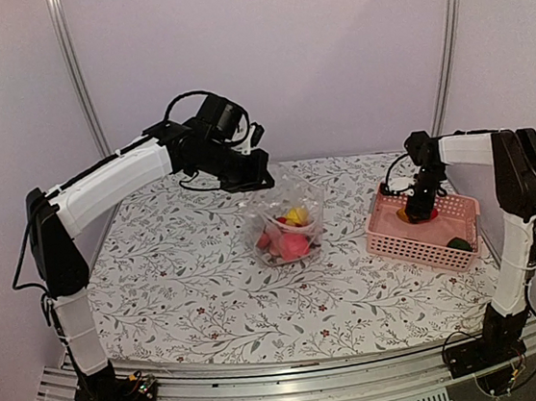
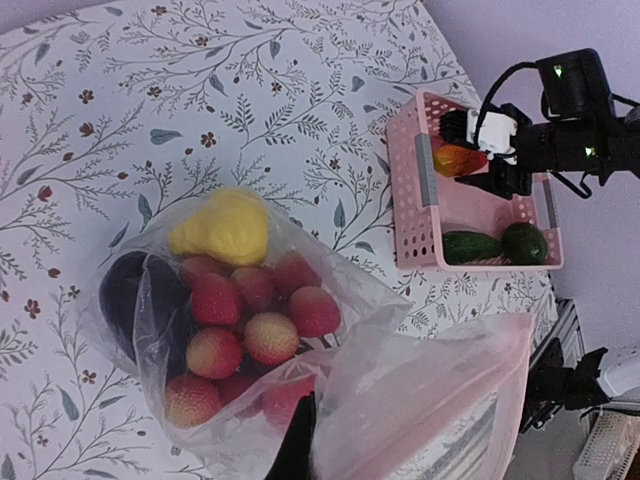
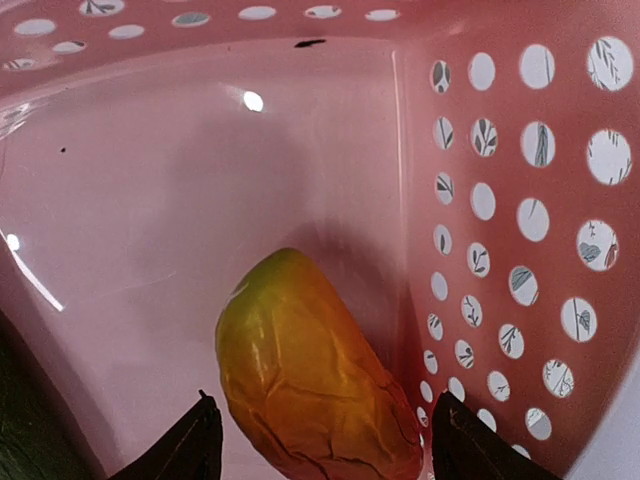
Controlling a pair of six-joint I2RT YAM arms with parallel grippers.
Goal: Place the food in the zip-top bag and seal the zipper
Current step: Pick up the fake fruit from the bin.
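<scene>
The clear zip-top bag [image 1: 285, 223] sits mid-table holding red round fruits [image 2: 250, 320], a yellow lemon-like piece [image 2: 222, 225] and the dark eggplant [image 2: 125, 290]. My left gripper [image 1: 249, 177] is shut on the bag's upper edge and holds the mouth up; one dark finger [image 2: 297, 445] shows against the plastic. The pinkish zipper strip [image 2: 454, 399] runs along the raised mouth. My right gripper [image 3: 325, 445] is open, down inside the pink basket [image 1: 388, 237], its jaws on either side of the orange-red piece [image 3: 310, 380]. The green cucumber [image 2: 470, 247] lies in the basket.
A second dark green piece [image 2: 525, 243] lies beside the cucumber in the basket's near corner. The basket wall [image 3: 520, 200] stands close to my right finger [image 3: 470, 445]. The floral tablecloth [image 1: 191, 287] covers the table; purple walls enclose it.
</scene>
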